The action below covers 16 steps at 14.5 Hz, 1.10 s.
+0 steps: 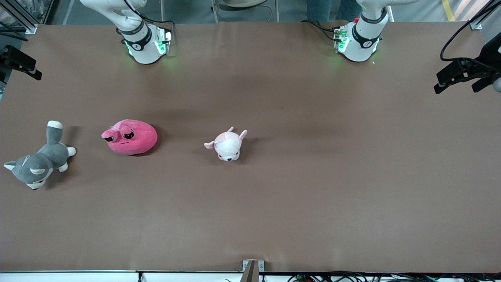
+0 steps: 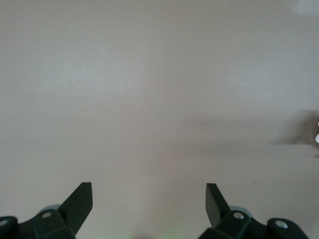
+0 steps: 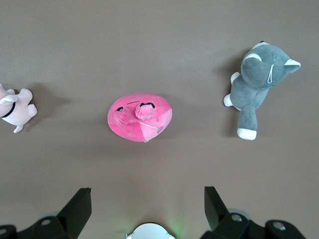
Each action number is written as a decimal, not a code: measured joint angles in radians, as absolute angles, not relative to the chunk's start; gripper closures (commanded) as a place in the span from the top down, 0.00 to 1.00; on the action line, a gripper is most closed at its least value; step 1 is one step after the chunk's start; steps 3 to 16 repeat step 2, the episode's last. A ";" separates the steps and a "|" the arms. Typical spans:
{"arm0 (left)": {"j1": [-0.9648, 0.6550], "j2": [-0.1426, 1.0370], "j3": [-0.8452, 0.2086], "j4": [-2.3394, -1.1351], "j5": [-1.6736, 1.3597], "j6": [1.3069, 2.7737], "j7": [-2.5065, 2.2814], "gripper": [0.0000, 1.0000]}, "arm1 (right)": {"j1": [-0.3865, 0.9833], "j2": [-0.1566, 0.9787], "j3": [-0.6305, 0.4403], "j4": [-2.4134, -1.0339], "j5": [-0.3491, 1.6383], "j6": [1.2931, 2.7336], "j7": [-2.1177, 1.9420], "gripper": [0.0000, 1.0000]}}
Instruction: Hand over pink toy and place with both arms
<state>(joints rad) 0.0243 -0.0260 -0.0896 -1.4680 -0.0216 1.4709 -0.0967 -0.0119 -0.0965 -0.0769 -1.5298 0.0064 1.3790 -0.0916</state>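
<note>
The round hot-pink plush toy (image 1: 131,137) is lying on the brown paper-covered table (image 1: 313,176) toward the right arm's end, while the left gripper (image 2: 149,198) and right gripper (image 3: 148,201) are hanging released, fingers apart.

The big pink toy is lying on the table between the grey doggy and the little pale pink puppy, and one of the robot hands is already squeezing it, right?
Not quite. The pink toy does lie between the grey plush and the pale puppy, but nothing is squeezing it. The right wrist view shows the right gripper open above it, and the left gripper open over bare table.
</note>
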 measured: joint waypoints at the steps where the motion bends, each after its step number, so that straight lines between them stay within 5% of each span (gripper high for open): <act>1: 0.024 -0.026 -0.090 -1.468 -0.022 1.471 -0.097 1.00 | -0.012 -0.097 -0.077 -1.530 0.006 1.379 -0.092 1.00; 16: 0.024 -0.026 -0.090 -1.468 -0.022 1.471 -0.097 1.00 | -0.013 -0.097 -0.077 -1.530 0.006 1.377 -0.091 1.00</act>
